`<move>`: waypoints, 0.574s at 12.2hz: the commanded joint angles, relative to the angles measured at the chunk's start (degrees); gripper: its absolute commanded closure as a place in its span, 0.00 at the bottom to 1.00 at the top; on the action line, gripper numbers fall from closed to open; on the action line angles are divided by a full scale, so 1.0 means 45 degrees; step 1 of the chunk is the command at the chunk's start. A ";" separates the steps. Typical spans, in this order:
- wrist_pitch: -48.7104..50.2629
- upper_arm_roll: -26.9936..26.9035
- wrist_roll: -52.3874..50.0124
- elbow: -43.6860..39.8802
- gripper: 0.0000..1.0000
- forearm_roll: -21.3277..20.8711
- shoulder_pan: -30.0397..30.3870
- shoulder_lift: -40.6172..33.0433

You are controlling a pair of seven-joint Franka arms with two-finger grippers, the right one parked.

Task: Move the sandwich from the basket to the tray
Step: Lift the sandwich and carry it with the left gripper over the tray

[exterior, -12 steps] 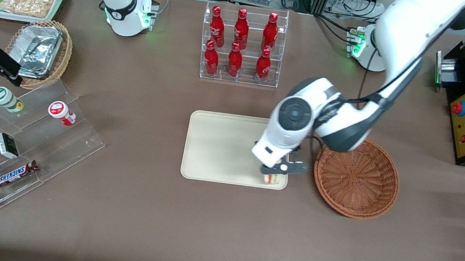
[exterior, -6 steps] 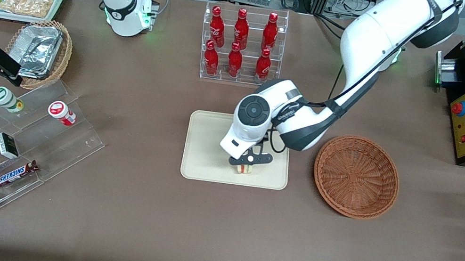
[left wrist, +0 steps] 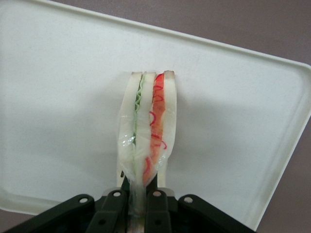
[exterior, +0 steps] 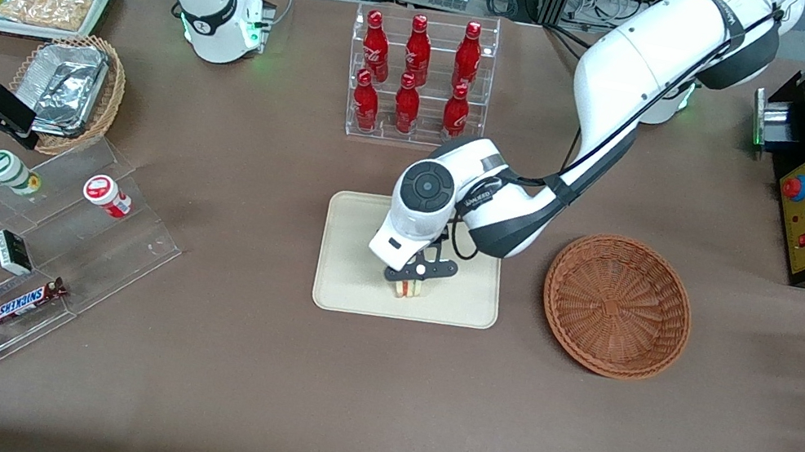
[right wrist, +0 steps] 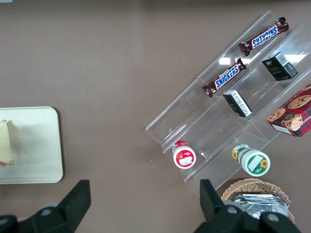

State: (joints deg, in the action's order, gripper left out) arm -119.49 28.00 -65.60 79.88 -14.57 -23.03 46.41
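Red bottles (exterior: 416, 75) in clear rack (exterior: 411, 133)

The clear-wrapped sandwich (left wrist: 146, 141), white bread with green and red filling, stood on edge over the cream tray (exterior: 357, 251), perhaps touching it. The brown wicker basket (exterior: 617, 305) sat beside the tray, toward the working arm's end.

- Even, bright overhead light; the tabletop (exterior: 245, 364) carries only soft, short shadows.
- The tray (left wrist: 58, 97) looks washed-out white in the left wrist view.
- Glare spots mark the acrylic shelf (right wrist: 233, 121).
- The gripper (left wrist: 138, 206) looks slightly blurred up close.
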 commanded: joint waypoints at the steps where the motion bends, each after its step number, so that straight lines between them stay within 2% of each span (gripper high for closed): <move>1: -0.0205 -0.0032 -0.0305 -0.0349 0.49 -0.0530 -0.0175 0.0252; 2: -0.0205 -0.0032 -0.0266 -0.0349 0.02 -0.0531 -0.0175 0.0252; 7: 0.0183 -0.0032 -0.0304 -0.0369 0.00 -0.0472 0.0000 -0.0721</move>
State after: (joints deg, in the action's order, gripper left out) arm -120.45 28.00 -65.61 78.28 -15.72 -22.96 46.23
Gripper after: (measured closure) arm 0.317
